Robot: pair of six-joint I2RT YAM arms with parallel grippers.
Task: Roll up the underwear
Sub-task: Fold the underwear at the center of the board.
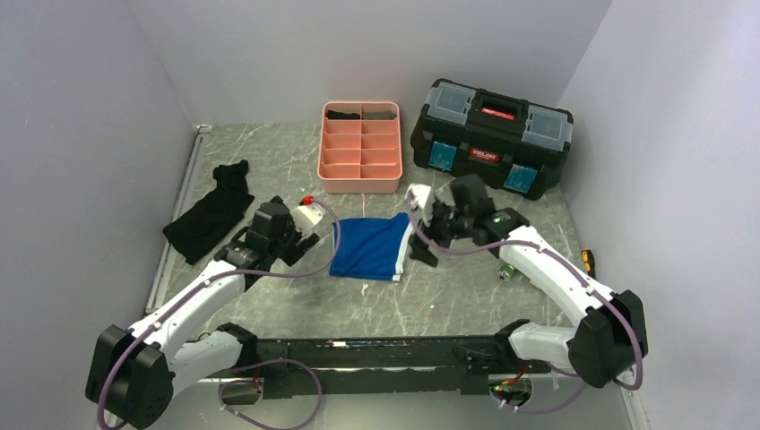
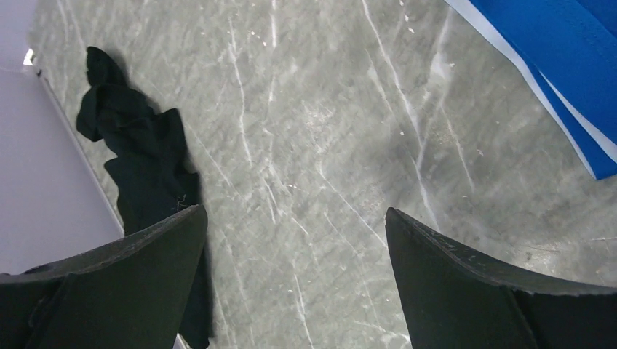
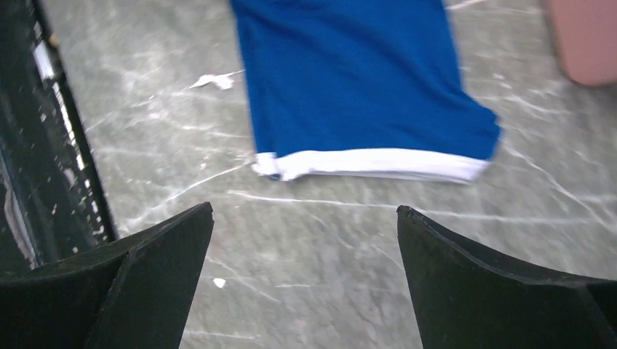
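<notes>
The bright-blue underwear (image 1: pixel 370 245) with a white band lies flat on the marble table between my two arms. My left gripper (image 1: pixel 291 235) is open and empty just left of it; the left wrist view shows bare table between the fingers and the underwear's corner (image 2: pixel 560 65) at the upper right. My right gripper (image 1: pixel 419 235) is open and empty just right of it; the right wrist view shows the underwear (image 3: pixel 356 80) ahead with its white band (image 3: pixel 371 164) nearest my fingers.
A pink divided tray (image 1: pixel 360 147) with dark rolls in its far compartments stands behind the underwear. A black toolbox (image 1: pixel 491 134) stands at the back right. A black garment (image 1: pixel 211 213) lies at the left, also in the left wrist view (image 2: pixel 142 167). A small green object (image 1: pixel 506 270) lies under the right arm.
</notes>
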